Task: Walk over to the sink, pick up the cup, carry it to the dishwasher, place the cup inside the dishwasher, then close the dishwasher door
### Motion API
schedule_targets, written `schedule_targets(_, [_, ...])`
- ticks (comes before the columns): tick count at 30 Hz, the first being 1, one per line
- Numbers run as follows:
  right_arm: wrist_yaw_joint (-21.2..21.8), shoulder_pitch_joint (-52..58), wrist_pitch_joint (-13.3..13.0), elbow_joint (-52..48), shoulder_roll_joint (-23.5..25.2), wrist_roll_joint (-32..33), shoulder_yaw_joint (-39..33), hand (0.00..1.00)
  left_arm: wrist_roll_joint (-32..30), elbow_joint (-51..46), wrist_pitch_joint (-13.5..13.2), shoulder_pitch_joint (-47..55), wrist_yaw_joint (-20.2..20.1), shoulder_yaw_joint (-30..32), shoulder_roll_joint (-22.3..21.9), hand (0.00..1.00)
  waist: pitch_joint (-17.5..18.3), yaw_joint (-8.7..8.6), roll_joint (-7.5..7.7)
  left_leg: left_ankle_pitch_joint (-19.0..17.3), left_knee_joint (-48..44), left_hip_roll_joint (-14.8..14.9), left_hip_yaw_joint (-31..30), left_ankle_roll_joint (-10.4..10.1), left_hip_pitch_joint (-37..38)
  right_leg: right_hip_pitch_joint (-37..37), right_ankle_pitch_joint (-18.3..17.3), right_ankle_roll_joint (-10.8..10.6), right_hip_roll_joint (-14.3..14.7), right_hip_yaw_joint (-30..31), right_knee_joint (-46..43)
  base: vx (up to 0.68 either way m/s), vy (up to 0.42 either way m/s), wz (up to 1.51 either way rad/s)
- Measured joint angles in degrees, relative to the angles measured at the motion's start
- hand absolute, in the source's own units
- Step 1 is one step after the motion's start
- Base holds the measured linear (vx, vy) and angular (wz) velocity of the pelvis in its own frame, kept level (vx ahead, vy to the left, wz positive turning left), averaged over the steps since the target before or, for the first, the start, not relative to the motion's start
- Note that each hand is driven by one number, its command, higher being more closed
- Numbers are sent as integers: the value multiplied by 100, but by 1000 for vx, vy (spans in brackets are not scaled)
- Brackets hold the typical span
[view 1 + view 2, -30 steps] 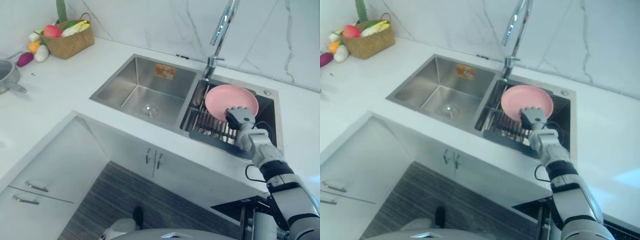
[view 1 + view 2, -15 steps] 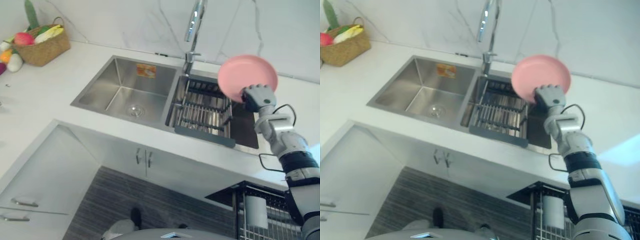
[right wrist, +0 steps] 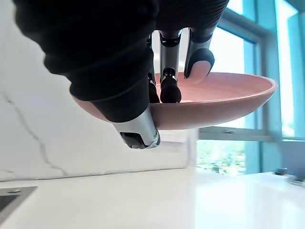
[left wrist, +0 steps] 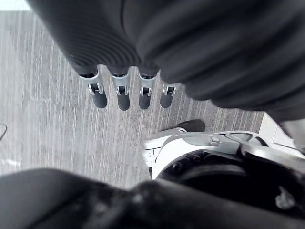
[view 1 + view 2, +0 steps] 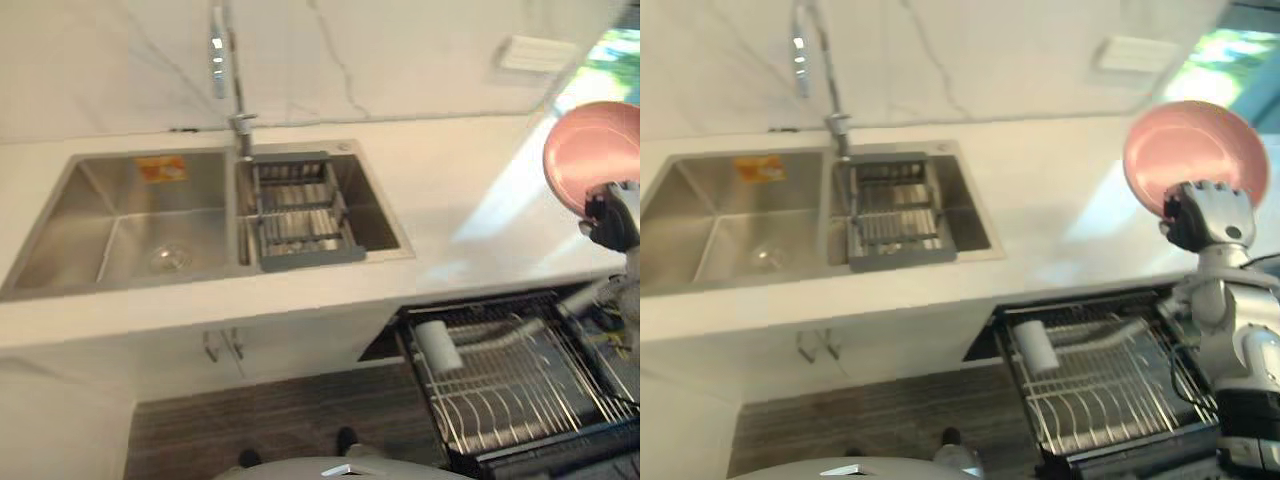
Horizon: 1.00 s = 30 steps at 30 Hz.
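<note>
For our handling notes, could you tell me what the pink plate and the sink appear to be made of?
The pink plate looks like matte plastic or melamine: even colour, thin rim. The sink looks like brushed stainless steel: grey metallic sheen, soft reflections.

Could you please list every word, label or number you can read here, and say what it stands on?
On the orange sticker on the left sink basin's back wall: print too blurred to read.
On the white wall plate: no marking can be made out.
On the pink plate pinched in the right hand: no print visible.
No other text can be made out.
</note>
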State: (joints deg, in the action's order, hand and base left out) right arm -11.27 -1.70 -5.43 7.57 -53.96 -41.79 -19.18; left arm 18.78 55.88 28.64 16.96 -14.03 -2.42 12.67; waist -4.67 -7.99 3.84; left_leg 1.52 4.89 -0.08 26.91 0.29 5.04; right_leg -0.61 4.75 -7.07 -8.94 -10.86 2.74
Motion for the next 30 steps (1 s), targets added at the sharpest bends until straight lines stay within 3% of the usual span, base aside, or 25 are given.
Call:
schedule_targets(6, [1,1019,84,-274,355,209,-531,100,156,-2,49,-16,124,3,32,0,29,-195,58,-130,3,-41,601,-28,5,346,-4,4,-73,332,-22,-68,25,-50])
schedule_targets(14, [99,1303,219,-273,1288,336,-805,100,1377,114,428,-30,541,346,86,0,-52,-293,176,-191,3,-182,788,59,-149,648,-9,-1,-158,547,-7,-22,25,-21])
schedule_targets(21, [296,1299,492,-216,1973,610,-792,100,1412,120,430,-57,619,736,46,0,-136,-221,161,-230,1,-297,566,115,-225,647,60,103,-283,349,-71,32,9,18])
schedule_targets(26, [324,1240,834,-118,2585,875,-389,100,1407,108,375,-263,612,796,-9,0,-389,-105,-11,-252,-10,-320,248,150,-294,590,94,294,-335,58,-148,90,-14,31])
schedule_targets(30, [316,937,1016,297,2868,1056,-200,100,1412,92,315,-449,557,799,-35,0,-631,48,-122,-216,-40,-308,86,205,-411,606,178,169,-333,-102,-131,129,-53,23])
